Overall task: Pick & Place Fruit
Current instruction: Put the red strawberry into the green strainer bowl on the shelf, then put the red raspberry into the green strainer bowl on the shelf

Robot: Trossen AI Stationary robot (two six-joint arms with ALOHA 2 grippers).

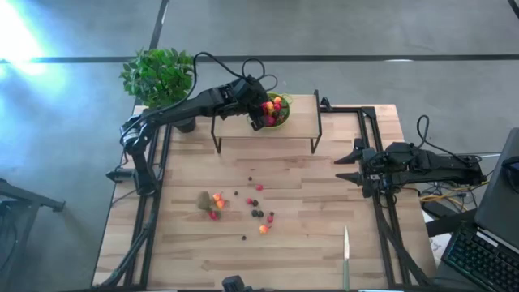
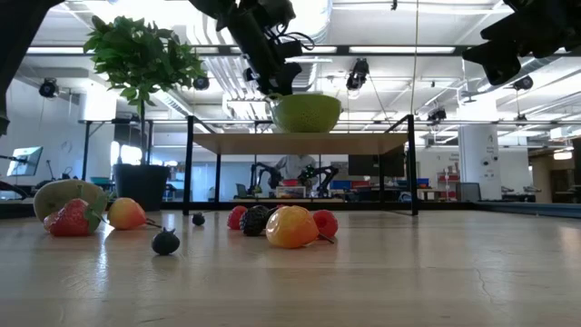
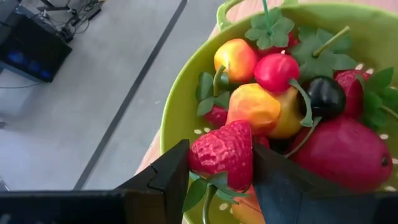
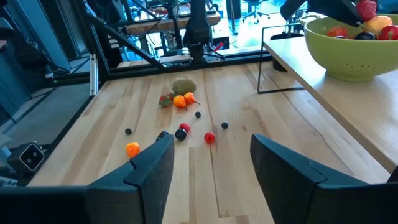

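A pale wooden slatted table (image 1: 308,243) carries a low wooden shelf on black legs (image 1: 235,126), and on that shelf sits a lime-green round plastic bowl (image 3: 186,99) already heaped with small toy fruits. Over the bowl hangs the dark left gripper (image 3: 221,171), its two fingers clamped on a red toy strawberry with green leaves (image 3: 224,152), which sits just above the pile and has not been let go. The dark right gripper (image 4: 208,165) waits at the table's right edge, fingers parted and holding nothing, facing the scattered pieces. A fuzzy brown toy kiwi (image 1: 205,199), the largest loose piece, lies on the tabletop left of centre, with a second red strawberry (image 1: 213,215) and an orange fruit (image 1: 219,203) touching or just beside it; dark berries (image 1: 256,213) and an orange-yellow fruit (image 1: 263,229) are strewn nearby. A slim knife with a green handle (image 1: 346,258) lies near the front edge. The toys look light, firm and smooth, likely to roll or squirt from a pinch, so a grip across the widest part of each body seems safest
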